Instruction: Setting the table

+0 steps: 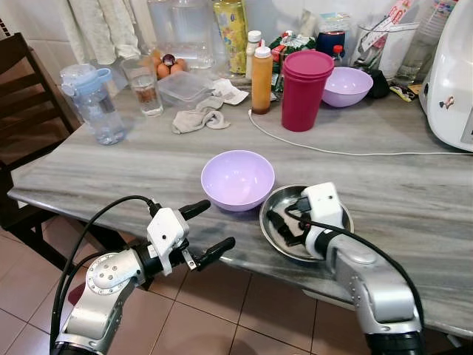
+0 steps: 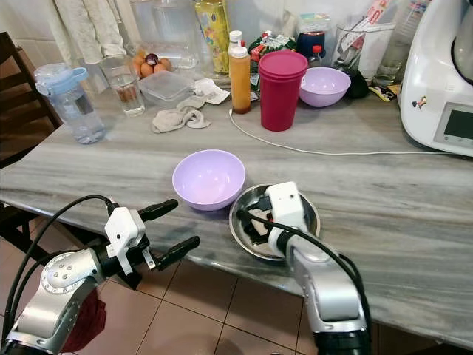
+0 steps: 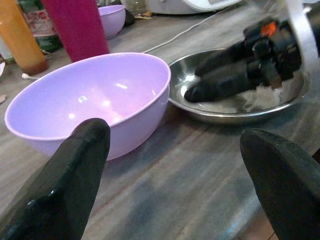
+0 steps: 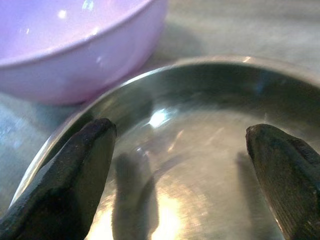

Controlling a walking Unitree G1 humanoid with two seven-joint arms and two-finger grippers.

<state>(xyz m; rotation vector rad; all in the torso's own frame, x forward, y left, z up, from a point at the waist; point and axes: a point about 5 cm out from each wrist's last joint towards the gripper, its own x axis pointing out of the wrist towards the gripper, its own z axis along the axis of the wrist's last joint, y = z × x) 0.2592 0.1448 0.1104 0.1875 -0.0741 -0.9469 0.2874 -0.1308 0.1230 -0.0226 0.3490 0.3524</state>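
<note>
Bowl (image 1: pixel 237 178) and steel plate (image 1: pixel 275 198) side by side near the table's (image 1: pixel 148 159) near edge.
Lilac bowl sits just left of the plate, rims about touching. Right gripper (image 1: pixel 284 222) reaches into the plate, fingers spread wide over its shiny floor, holding nothing. Left gripper (image 1: pixel 206 232) hovers off the near edge, left of the bowl, fingers wide and empty. Far back stand a red cup stack (image 1: pixel 304 89) and a second lilac bowl (image 1: pixel 346 86).

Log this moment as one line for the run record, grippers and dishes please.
left gripper: open, off table edge, facing lilac bowl | right gripper: open, inside steel dish | bowl beside dish | table
</note>
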